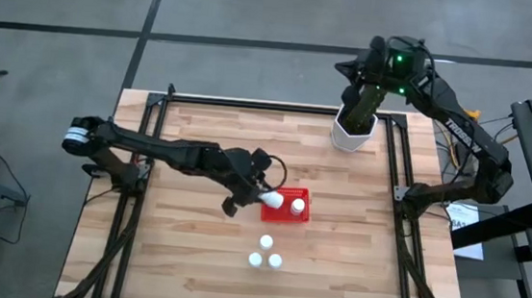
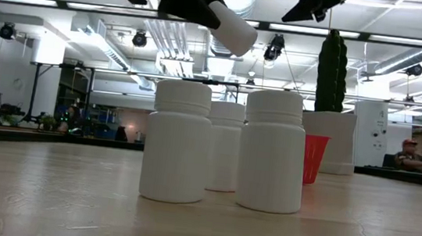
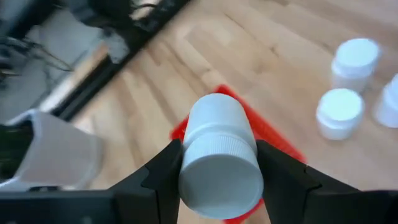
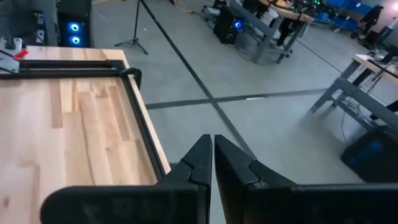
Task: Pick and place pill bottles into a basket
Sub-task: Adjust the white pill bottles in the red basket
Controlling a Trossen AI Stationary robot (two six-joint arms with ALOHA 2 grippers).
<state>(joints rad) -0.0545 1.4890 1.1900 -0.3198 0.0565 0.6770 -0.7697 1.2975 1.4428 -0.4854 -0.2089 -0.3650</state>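
Observation:
My left gripper (image 1: 261,195) (image 3: 219,158) hangs over the red basket (image 1: 288,216) (image 3: 278,138) near the table's middle, shut on a white pill bottle (image 1: 270,200) (image 2: 233,28). One pill bottle (image 1: 297,207) stands inside the basket. Three more pill bottles (image 1: 266,242) (image 1: 255,259) (image 1: 275,261) stand upright on the table, nearer the front edge; they fill the low view (image 2: 178,142). My right gripper (image 1: 349,71) (image 4: 213,154) is shut on nothing, high beyond the table's far edge, by the cactus pot. My left gripper pinches the pill bottle at its cap end (image 3: 189,169), one finger (image 3: 163,169) on each side. It reaches in from the table's left, slanting down. The bottle is lifted clear above the basket, tilted, with its bottom end lower and pointing away from the gripper.
A white pot with a tall green cactus (image 1: 354,128) (image 2: 332,76) stands at the table's far right. Black frame rails (image 1: 153,110) run along the table's left, right and far edges. Bare wood lies left of the basket and along the front.

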